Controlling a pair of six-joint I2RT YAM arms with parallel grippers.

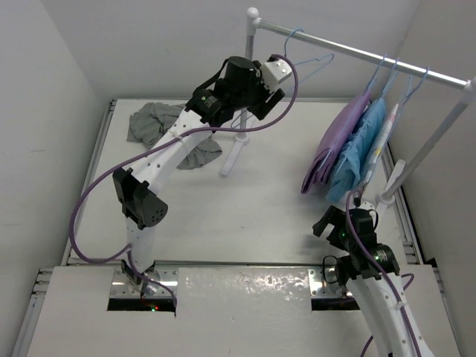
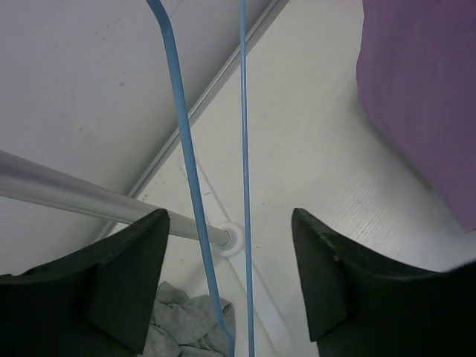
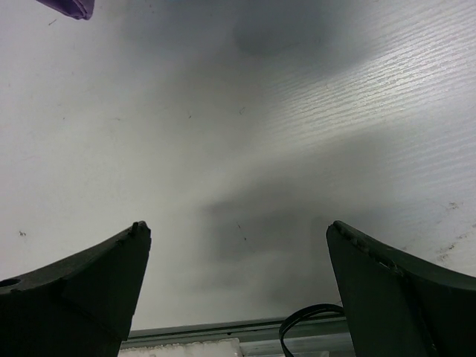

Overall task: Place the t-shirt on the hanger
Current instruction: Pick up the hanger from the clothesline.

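While the left gripper (image 2: 230,217) is up by the silver rail (image 2: 67,192), its two black fingers (image 2: 123,282) are spread wide. The two thin wires of the light-blue hanger (image 2: 192,178) run between them without touching either finger, so it grips nothing. This one empty hanger hangs at the left end of the rail, in the upper middle of the top view. One grey t-shirt (image 1: 152,123) lies crumpled on the white table (image 1: 253,208) in the upper left of that view, partly under the left arm (image 1: 171,152), and it is not on the hanger. Farther right on the rail are three more blue hanger hooks (image 1: 393,71), with one purple garment (image 1: 336,141) and one light-blue garment (image 1: 362,152) hanging side by side. The right gripper (image 3: 238,230) sits low in the lower right of the top view, its two fingers also wide apart over the table, holding nothing.
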